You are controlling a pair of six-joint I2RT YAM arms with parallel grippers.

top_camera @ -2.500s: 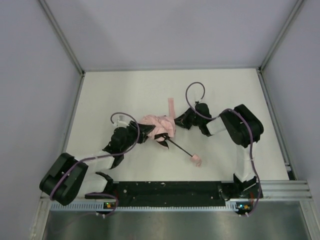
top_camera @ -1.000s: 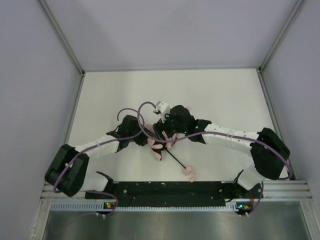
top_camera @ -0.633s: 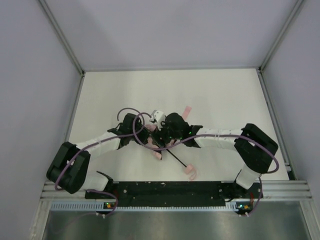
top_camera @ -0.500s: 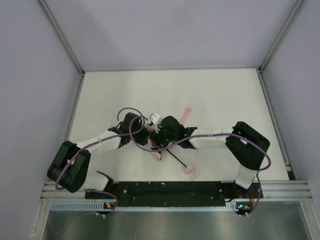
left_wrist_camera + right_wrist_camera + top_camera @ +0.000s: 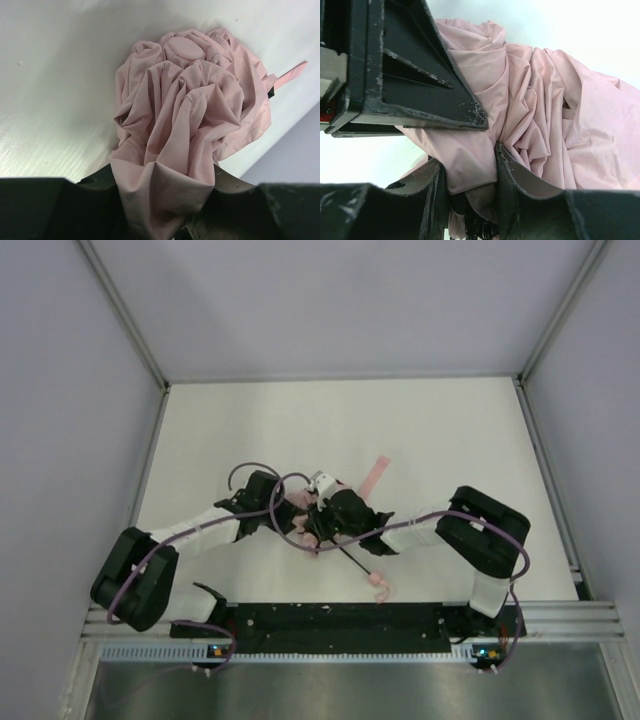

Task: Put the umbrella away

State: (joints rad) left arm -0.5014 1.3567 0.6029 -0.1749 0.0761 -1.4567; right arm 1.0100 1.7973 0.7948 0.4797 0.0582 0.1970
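The umbrella (image 5: 185, 110) lies mid-frame on the table (image 5: 450, 430). Its shaft (image 5: 352, 558) runs lower right to the handle (image 5: 380, 583). Both arms meet at the bunched cloth end. The left gripper (image 5: 160, 200) pinches a fold, and the right gripper (image 5: 470, 190) seems clamped on another. Only the top view shows the shaft.

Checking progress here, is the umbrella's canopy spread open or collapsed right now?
Collapsed, not spread: the umbrella fabric is a crumpled bunch on the table, with its strap loose, not wrapped around it.
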